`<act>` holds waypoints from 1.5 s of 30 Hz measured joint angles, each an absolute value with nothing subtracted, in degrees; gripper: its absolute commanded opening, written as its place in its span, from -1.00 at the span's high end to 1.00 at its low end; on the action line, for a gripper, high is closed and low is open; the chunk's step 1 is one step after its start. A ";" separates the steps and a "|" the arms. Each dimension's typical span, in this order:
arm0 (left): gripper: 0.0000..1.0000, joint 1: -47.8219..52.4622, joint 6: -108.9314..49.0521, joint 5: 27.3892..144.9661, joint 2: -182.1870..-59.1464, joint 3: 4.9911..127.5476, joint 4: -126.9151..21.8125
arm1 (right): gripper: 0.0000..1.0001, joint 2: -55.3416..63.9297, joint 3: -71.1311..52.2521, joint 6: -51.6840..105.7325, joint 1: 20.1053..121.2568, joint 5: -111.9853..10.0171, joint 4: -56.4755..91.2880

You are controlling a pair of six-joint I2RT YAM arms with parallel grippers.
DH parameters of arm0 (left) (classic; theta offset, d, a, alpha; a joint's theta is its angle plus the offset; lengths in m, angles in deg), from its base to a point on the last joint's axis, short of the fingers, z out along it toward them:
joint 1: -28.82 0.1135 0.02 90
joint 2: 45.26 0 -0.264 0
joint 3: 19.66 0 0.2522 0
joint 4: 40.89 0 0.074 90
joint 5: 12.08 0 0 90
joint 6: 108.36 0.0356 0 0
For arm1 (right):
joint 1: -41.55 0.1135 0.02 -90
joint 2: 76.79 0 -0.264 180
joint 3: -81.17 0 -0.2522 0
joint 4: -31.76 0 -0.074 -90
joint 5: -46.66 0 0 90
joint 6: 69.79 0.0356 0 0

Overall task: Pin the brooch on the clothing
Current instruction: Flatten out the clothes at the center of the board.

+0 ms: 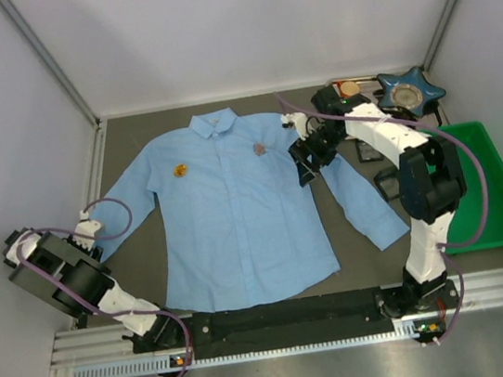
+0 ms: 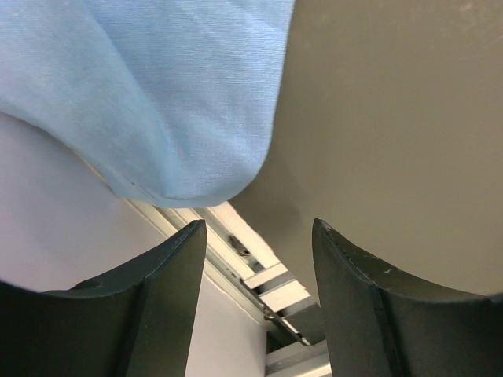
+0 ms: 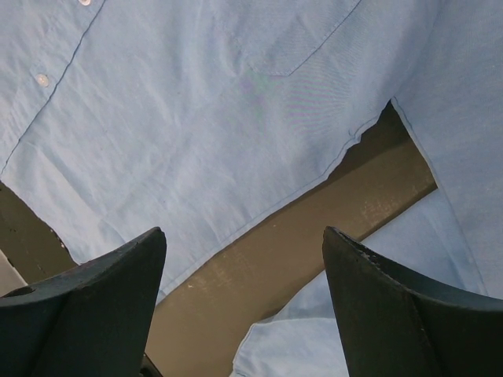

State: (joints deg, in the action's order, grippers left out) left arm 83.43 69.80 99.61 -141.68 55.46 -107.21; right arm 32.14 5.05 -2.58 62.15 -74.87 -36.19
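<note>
Shirt [image 1: 237,219] lies flat mid-frame, grey brooch [image 1: 259,148] and orange brooch [image 1: 180,169] on its chest, upper centre. Right gripper [image 3: 244,236] — jaws apart, empty — hangs over the armpit [image 3: 402,85]; left gripper [image 2: 259,236], also apart, by the cuff [image 2: 196,177]. Risk: a low pass snags cloth, drags shirt, shifts brooches.

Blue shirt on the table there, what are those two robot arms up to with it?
The light blue shirt lies spread flat, front up; the job is to pin a brooch on it. A gold brooch and a greyish brooch sit on its chest. The right tool hangs open and empty over the shirt's side by a sleeve. The left tool is open and empty near the other sleeve's cuff.
</note>
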 measured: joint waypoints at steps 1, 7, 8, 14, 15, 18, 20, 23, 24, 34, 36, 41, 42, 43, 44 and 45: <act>-0.22 83.47 70.13 99.59 -141.84 55.49 -106.69 | -0.59 32.14 5.05 -2.55 62.20 -74.87 -36.24; -0.14 83.56 72.60 100.66 -143.76 55.49 -103.25 | -0.59 32.14 5.05 -2.55 62.33 -74.61 -36.28; -0.08 83.52 73.01 101.10 -144.26 55.49 -103.14 | -0.58 32.14 5.05 -2.55 62.33 -74.52 -36.28; 0.27 83.47 73.93 102.98 -146.16 56.73 -104.59 | -0.57 32.14 5.05 -2.53 62.35 -74.08 -36.37; 0.38 83.34 74.15 103.08 -146.21 56.80 -104.85 | -0.56 32.14 5.05 -2.53 62.35 -74.04 -36.43; 0.70 82.88 74.43 103.63 -146.43 56.93 -105.64 | -0.54 32.14 5.10 -2.53 62.35 -74.02 -36.56; 0.87 82.40 74.37 103.65 -146.40 56.99 -105.79 | -0.52 32.22 5.58 -2.53 62.35 -74.00 -36.94; 1.00 80.65 72.64 102.91 -146.40 57.12 -106.05 | -0.51 32.27 6.54 -2.55 62.37 -73.93 -37.24; 1.00 79.56 71.33 102.17 -146.36 57.21 -106.03 | -0.51 32.29 6.67 -2.55 62.39 -73.91 -37.22; 1.00 66.29 51.70 96.05 -144.11 54.79 -105.88 | -0.50 32.57 6.91 -2.58 62.39 -73.65 -37.42; 1.00 64.96 46.81 96.02 -143.96 54.37 -106.34 | -0.51 32.57 6.96 -2.58 62.39 -73.54 -37.42; 1.00 63.06 35.88 96.77 -143.39 52.67 -107.93 | -0.50 32.86 7.87 -2.58 62.39 -73.43 -37.77; 1.00 62.80 33.74 96.90 -142.80 51.79 -108.19 | -0.50 33.03 8.27 -2.55 62.39 -73.43 -37.77; 1.00 62.62 31.79 96.92 -142.14 50.81 -108.50 | -0.50 33.23 8.75 -2.55 62.39 -73.43 -37.83; 1.00 62.49 30.24 96.92 -141.66 49.93 -108.89 | -0.50 33.40 9.14 -2.55 62.39 -73.43 -37.81; 1.00 62.40 28.40 96.88 -141.03 48.86 -109.33 | -0.51 33.56 9.53 -2.55 62.39 -73.41 -37.88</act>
State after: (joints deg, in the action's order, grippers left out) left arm 62.40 28.40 96.88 -141.03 48.86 -109.33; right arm 33.56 9.53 -2.55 62.39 -73.41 -37.88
